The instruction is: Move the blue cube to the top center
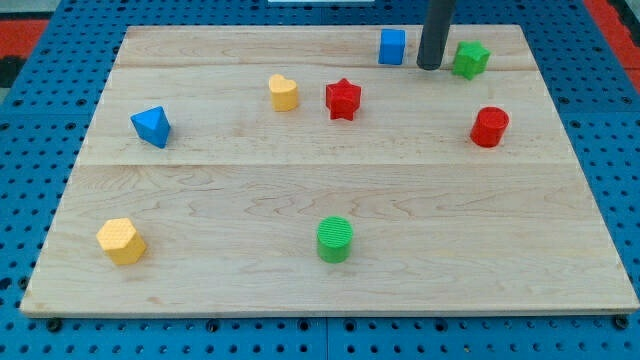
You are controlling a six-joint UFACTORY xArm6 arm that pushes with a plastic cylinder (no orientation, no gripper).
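Observation:
The blue cube sits near the view's top edge of the wooden board, a little right of centre. My tip is down on the board just to the right of the blue cube, with a small gap between them. A green star lies close on the tip's right side. The rod rises out of the view's top.
A red star and a yellow heart lie left and below the cube. A red cylinder is at the right. A blue triangle is at the left, a yellow hexagon at bottom left, a green cylinder at bottom centre.

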